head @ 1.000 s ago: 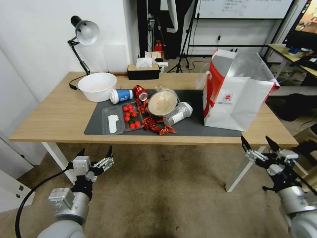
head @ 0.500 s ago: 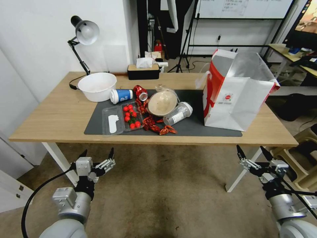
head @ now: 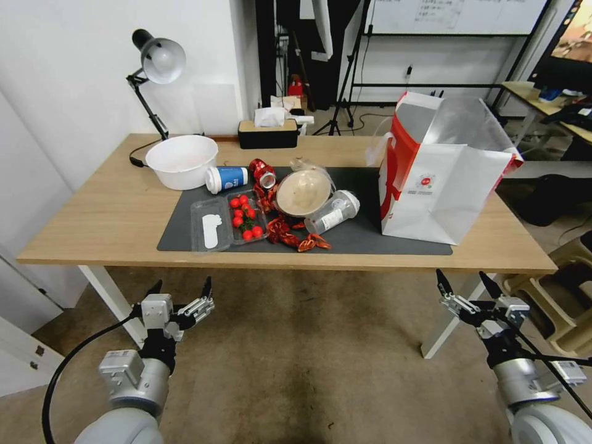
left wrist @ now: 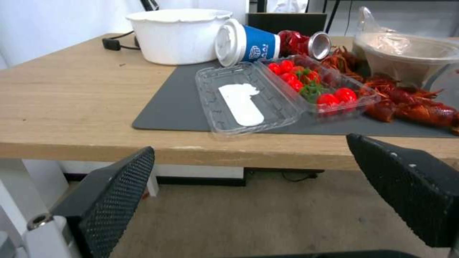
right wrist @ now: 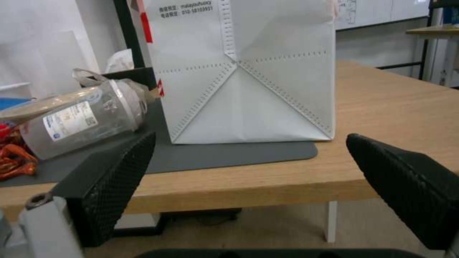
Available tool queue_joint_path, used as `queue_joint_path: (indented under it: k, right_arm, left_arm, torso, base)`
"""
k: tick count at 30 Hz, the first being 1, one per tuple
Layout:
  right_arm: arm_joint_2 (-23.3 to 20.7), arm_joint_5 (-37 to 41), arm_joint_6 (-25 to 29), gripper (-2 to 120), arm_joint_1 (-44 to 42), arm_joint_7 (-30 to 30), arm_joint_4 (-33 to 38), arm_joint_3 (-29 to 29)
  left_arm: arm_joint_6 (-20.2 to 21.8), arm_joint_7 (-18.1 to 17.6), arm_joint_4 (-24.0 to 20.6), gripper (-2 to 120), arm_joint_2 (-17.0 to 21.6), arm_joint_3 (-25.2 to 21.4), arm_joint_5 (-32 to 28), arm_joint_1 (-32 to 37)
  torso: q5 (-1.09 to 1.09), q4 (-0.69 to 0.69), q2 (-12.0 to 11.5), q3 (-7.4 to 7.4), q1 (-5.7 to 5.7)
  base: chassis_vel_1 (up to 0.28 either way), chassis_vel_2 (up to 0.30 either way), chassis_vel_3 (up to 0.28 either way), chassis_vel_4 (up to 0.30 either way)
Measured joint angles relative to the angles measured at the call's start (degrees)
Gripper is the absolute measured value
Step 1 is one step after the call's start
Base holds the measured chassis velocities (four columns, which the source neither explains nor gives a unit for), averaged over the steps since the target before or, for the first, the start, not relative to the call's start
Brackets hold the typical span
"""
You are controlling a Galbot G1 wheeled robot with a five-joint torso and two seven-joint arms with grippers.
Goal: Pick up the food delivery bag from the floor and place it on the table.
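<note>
On the worktop (head: 92, 216), right end, the bag (head: 441, 172) stands upright, half on the dark mat (head: 357, 237), touching nothing else. Right gripper (head: 461, 288) has dropped lower over the last second, fingers apart and empty; left gripper (head: 180, 291) barely shifted, fingers apart too, near tabletop height in front of the table edge. Judgement: placing done, arms lowering. Bag is white, red side panel, foil lining at the open mouth, small red logo
</note>
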Motion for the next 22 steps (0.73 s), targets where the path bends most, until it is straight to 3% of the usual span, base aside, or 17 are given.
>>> queue_joint_path:
  k: [22]
  right_arm:
    - [-0.1,0.1,0.0,100,0.0,0.1,0.1,0.0]
  left_arm:
    - [0.0,-0.1,0.0,100,0.0,0.0,0.0,0.0]
  torso:
    - [0.0,0.0,0.0,0.0,0.0]
  base:
    - [0.0,0.0,0.0,0.0]
